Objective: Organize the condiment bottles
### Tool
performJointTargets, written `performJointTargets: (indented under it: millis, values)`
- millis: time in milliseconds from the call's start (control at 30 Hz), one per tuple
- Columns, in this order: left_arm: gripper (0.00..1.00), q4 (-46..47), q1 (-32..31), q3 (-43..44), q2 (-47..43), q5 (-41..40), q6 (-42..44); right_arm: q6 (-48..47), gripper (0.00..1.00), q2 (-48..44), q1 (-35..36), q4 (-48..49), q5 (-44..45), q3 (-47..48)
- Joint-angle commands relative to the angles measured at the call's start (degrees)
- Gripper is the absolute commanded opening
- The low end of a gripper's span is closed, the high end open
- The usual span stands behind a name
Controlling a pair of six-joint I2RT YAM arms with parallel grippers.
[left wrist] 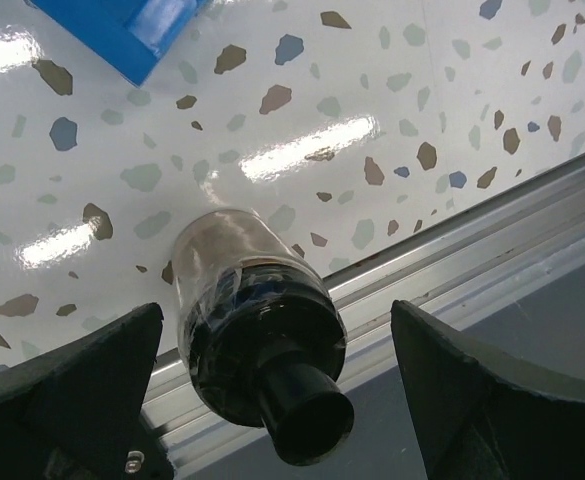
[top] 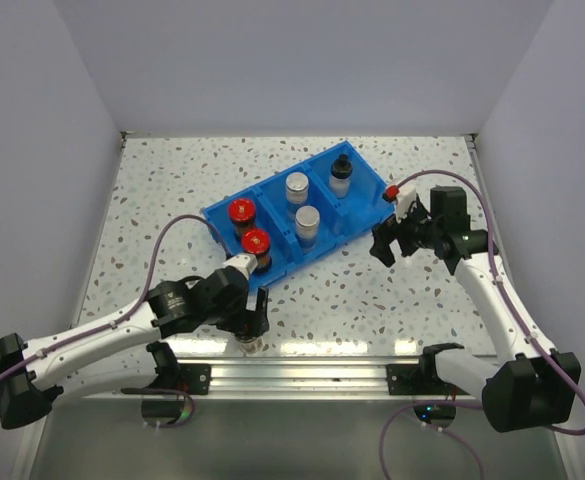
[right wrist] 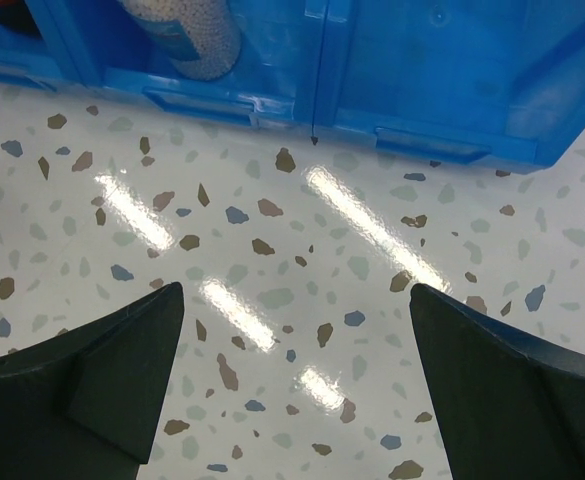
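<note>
- The last black-capped jar [left wrist: 257, 350] sits low in the middle of the left wrist view, on the table by the rail. It is between the left gripper's [left wrist: 277, 312] wide-open fingers and not yet gripped.
- Likely step: grasping it. Next, close, lift and carry it to the blue bin's [right wrist: 452, 80] right compartment.
- The left arm reaches low. The right gripper [top: 387, 243], also open and empty, hovers right of the bin.

Blue bin [right wrist: 432, 80], red-capped jars [top: 242, 210], white speckled table [top: 372, 295].
</note>
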Motion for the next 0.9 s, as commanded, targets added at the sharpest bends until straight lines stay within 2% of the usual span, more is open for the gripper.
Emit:
performJointTargets:
  millis: [0, 200, 633, 667, 733, 767, 800, 867]
  values:
    - [1.00, -2.63, -3.20, 3.42, 3.07, -4.99, -2.30, -0.37, 0.99, 0.04, -0.30, 1.13, -1.69, 0.27]
    - [1.00, -6.94, -7.60, 6.15, 7.21, -11.59, -4.58, -0.54, 0.98, 0.39, -0.39, 0.87, -1.69, 0.36]
    - [0.97, -10.20, -14.37, 8.96, 15.92, -16.34, -7.14, -0.81, 0.99, 0.13, -0.65, 0.61, -1.69, 0.45]
    - [0.93, -10.20, -14.46, 9.05, 16.44, -16.69, -7.05, -0.81, 0.99, 0.04, -0.57, 0.60, -1.78, 0.45]
    - [0.71, -10.02, -14.46, 10.01, 16.62, -17.30, -6.96, -0.81, 0.99, -0.14, -0.65, 0.60, -1.78, 0.45]
    - [0.60, -9.76, -14.46, 10.54, 16.62, -17.57, -6.61, -0.81, 0.98, -0.22, -0.65, 0.69, -1.78, 0.45]
    - [0.41, -9.06, -14.37, 11.15, 16.54, -18.27, -6.35, -0.90, 0.98, -0.31, -0.57, 0.60, -1.86, 0.53]
    - [0.30, -7.92, -14.46, 13.44, 17.06, -18.89, -4.51, -0.90, 0.98, -0.49, -0.65, 0.60, -1.87, 0.45]
